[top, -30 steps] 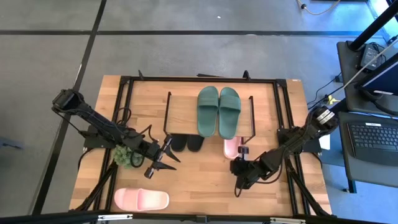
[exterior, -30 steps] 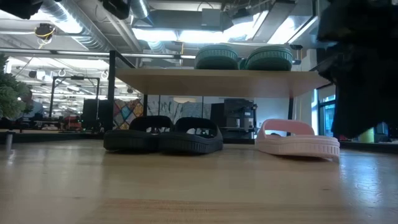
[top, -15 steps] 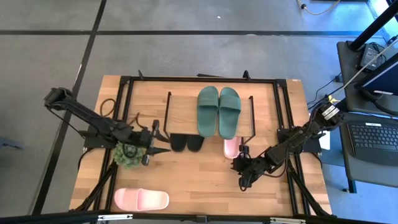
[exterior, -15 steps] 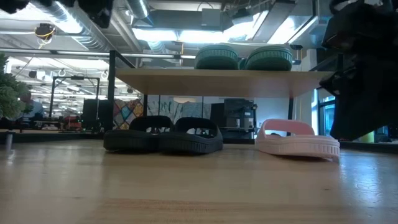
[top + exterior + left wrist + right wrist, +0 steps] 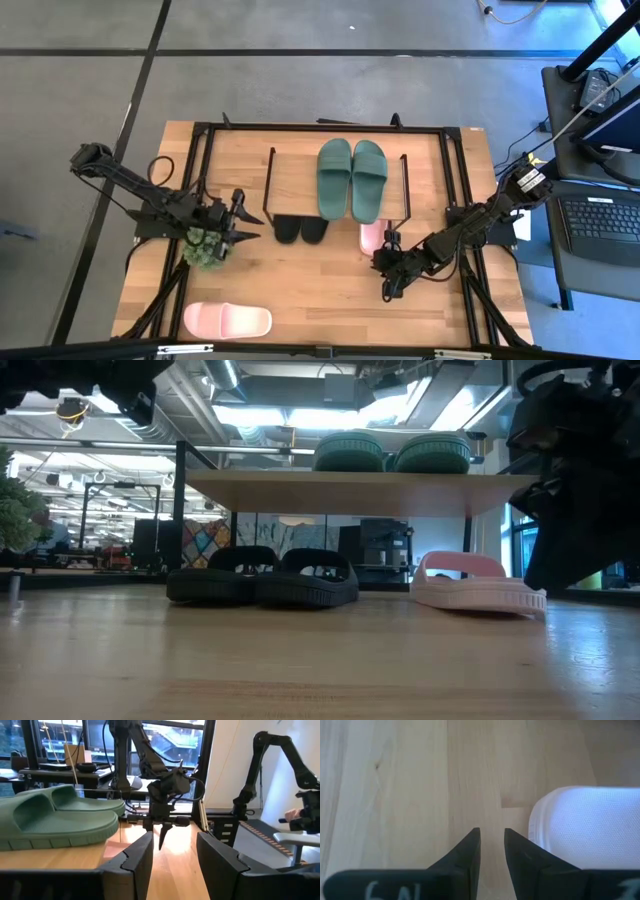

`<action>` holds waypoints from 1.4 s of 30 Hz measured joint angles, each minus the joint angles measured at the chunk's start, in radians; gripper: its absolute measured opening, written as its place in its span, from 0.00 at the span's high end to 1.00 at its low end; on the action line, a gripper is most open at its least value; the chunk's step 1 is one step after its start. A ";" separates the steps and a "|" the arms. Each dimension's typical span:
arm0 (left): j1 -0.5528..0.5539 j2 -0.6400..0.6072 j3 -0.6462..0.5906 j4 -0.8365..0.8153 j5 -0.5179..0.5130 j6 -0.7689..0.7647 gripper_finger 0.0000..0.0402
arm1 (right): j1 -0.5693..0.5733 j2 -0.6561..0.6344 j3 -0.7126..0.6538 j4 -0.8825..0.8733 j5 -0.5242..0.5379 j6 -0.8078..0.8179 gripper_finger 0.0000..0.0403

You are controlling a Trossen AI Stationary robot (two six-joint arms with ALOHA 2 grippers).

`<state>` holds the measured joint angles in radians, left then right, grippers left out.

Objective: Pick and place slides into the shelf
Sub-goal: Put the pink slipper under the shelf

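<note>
Ribbed dark green slides (image 5: 352,178) seen flat on shelf (image 5: 300,170) light board; black pair (image 5: 301,231) beneath. Matte pink slide (image 5: 371,237) beside right gripper (image 5: 386,286), fingers slightly parted, apparently empty. Second pink slide (image 5: 227,320) near desk (image 5: 310,285) front edge. Left gripper (image 5: 243,222) held open, empty.

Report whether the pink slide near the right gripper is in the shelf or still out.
In, mostly: the pink slide lies flat on the table under the shelf top board, its heel end poking out toward the right gripper.

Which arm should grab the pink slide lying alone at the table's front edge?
Left. The left tool is on that side of the table as the pink foam slide; the right tool points down beside the shelf's pink slide.
</note>
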<state>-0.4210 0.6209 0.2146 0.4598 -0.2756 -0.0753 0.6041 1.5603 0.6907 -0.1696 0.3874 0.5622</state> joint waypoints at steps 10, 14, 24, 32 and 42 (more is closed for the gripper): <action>0.000 0.000 -0.001 -0.002 0.000 0.000 0.64 | -0.013 0.001 0.000 -0.012 0.001 0.008 0.78; 0.000 0.000 -0.001 -0.004 0.000 0.000 0.64 | -0.030 0.001 0.000 -0.049 0.003 0.009 0.78; 0.000 0.000 -0.002 -0.027 0.000 -0.003 0.64 | -0.092 0.002 0.000 -0.090 0.002 0.005 0.78; 0.000 0.000 -0.002 -0.036 0.000 -0.023 0.64 | -0.138 0.002 0.001 -0.166 0.003 0.040 0.78; 0.000 0.001 -0.002 -0.093 -0.001 -0.076 0.64 | -0.136 0.002 0.001 -0.230 0.074 0.088 0.78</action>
<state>-0.4210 0.6216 0.2131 0.3664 -0.2764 -0.1509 0.4677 1.5623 0.6918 -0.3992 0.4617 0.6500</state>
